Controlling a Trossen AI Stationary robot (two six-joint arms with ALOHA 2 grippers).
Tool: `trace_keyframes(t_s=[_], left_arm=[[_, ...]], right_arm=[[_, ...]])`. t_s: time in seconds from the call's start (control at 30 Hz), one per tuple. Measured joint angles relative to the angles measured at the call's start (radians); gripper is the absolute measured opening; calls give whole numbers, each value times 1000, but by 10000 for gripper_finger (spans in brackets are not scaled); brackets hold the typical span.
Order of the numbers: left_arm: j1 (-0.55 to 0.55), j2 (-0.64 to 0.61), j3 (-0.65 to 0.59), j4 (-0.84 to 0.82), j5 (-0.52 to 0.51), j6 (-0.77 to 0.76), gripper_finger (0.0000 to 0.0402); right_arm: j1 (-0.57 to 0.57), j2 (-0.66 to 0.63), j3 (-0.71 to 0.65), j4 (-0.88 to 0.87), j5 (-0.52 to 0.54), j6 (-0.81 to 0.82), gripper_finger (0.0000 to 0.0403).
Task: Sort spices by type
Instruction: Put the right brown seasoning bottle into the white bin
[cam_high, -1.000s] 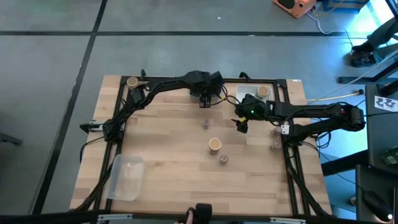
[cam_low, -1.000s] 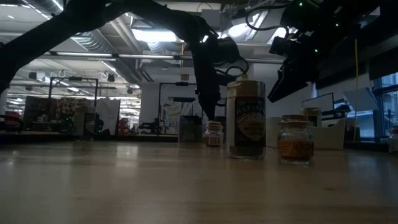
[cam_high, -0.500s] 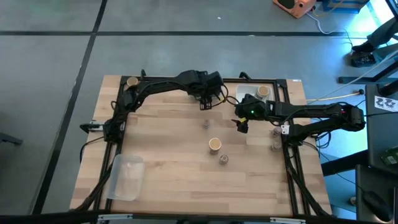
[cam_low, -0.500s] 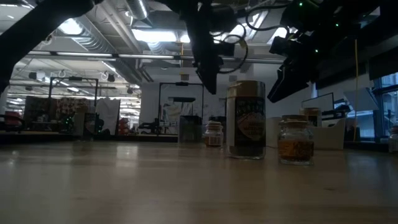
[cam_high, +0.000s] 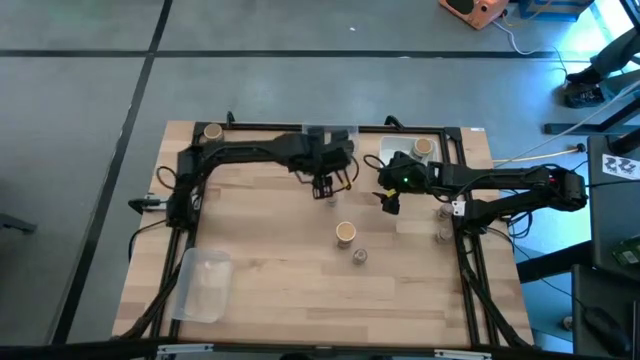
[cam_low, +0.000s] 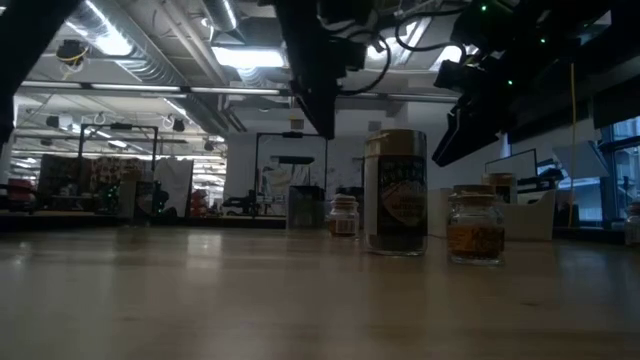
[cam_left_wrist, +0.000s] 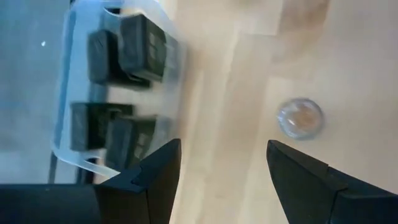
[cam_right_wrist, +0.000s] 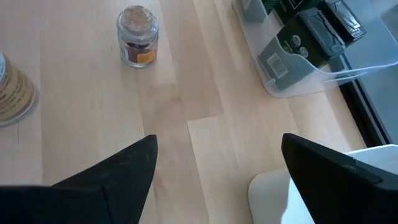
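My left gripper is open and empty, hovering just on the far side of a tiny brown-topped jar. My right gripper is open, empty and raised, right of that jar. A round tan-topped jar and another tiny jar stand upright mid-table. Several dark boxy jars sit in a clear tray at the far edge. More tan-topped jars stand at the far left corner and in the white tray.
Two tiny jars stand by the right edge. A white tray sits at the far right. A clear tray lies at the near left. Open wood lies across the table's left and near parts.
My left gripper has drawn back from the far edge and the tray of dark jars toward the table's middle, ending close to the tiny jar. It stays open. My right arm has kept still.
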Motion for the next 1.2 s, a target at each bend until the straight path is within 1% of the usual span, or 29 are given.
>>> trace_keyframes(t_s=[0.13,0.27,0.37,0.47,0.57,0.63,0.77,0.9,1.03,1.13,1.2], left_arm=[[-47,-139,-211,130,0,-93,221],[-113,-273,-449,342,-7,-160,221],[-159,-358,-596,487,-10,-201,221],[-202,-416,-728,633,-21,-231,221],[-241,-445,-844,763,-24,-254,221],[-264,-459,-902,831,-23,-274,221],[-295,-461,-979,931,-23,-323,221],[-307,-455,-1058,1069,-25,-334,221],[-300,-454,-1136,1219,-29,-335,221],[-290,-454,-1171,1332,-30,-324,221],[-287,-454,-1184,1386,-30,-309,221]], right_arm=[[0,0,0,-7,-11,1,342],[0,0,0,-8,-24,17,342],[0,0,0,-6,-24,17,342],[0,0,0,-3,-32,17,342],[0,0,0,30,-78,13,342],[0,0,0,69,-119,13,342],[0,0,0,140,-207,13,342],[0,0,0,207,-303,23,342],[0,0,0,258,-439,35,342],[3,8,0,328,-559,68,342],[25,31,0,376,-610,94,342]])
